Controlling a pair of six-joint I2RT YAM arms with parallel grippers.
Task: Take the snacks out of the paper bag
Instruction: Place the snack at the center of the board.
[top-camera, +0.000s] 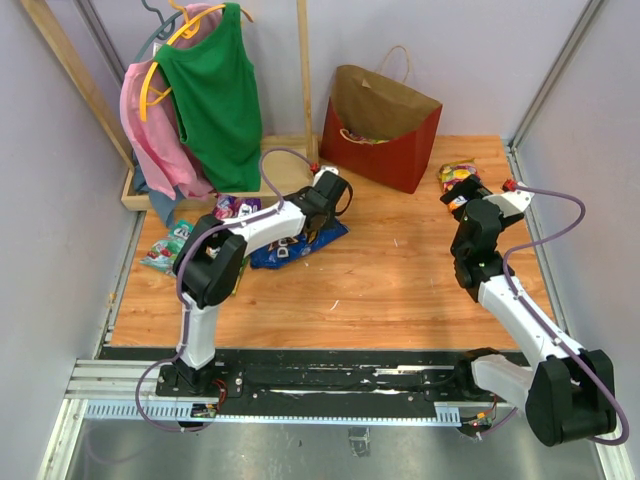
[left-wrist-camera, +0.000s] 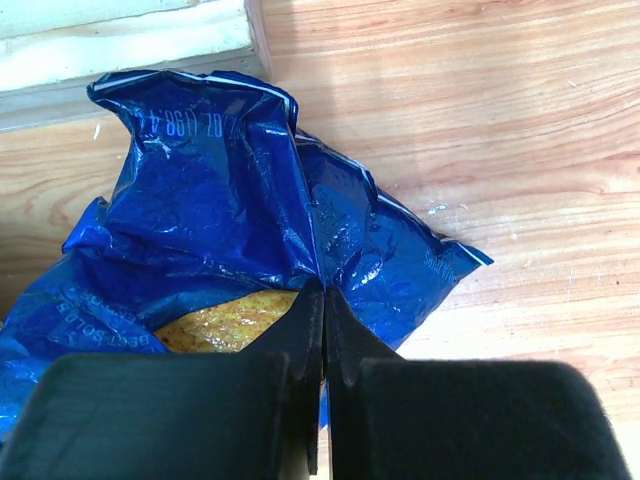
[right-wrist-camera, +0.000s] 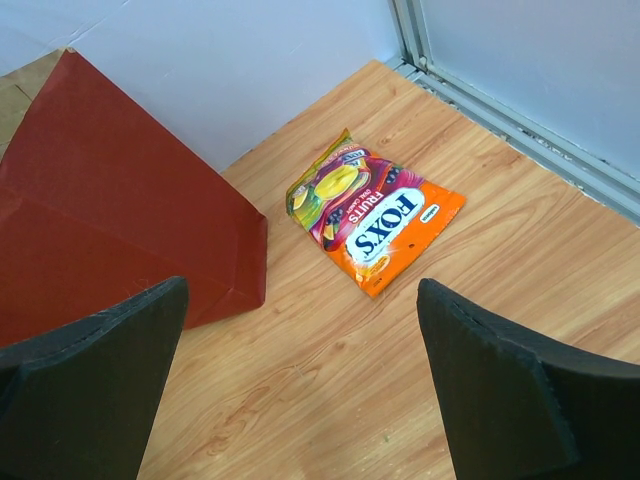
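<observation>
Pinching a raised fold of the blue chip bag (left-wrist-camera: 210, 230), the left gripper (left-wrist-camera: 322, 295) has its two black fingers pressed together, with a sliver of blue foil showing between them. The bag lies crumpled on the wooden table (left-wrist-camera: 480, 120), close to the pale base board of the wooden rack (left-wrist-camera: 120, 50). Seen from above, the chip bag sits on the left half of the table, with purple packets (top-camera: 235, 207) just behind it and a teal packet (top-camera: 168, 245) farther left near the table's edge. The paper bag (top-camera: 385, 150) stands upright at the far side of the table by the back wall, its mouth open, and a few bright packets (top-camera: 365, 135) show inside its rim. The right gripper (right-wrist-camera: 300, 295) hangs over bare wood with its fingers spread wide and nothing between them. Just beyond it an orange Fox's packet (right-wrist-camera: 375, 225) lies flat on the table, beside the red wall of the paper bag but apart from it. A green garment (top-camera: 210, 95) and a pink garment (top-camera: 150, 130) hang on the rack at far left.
</observation>
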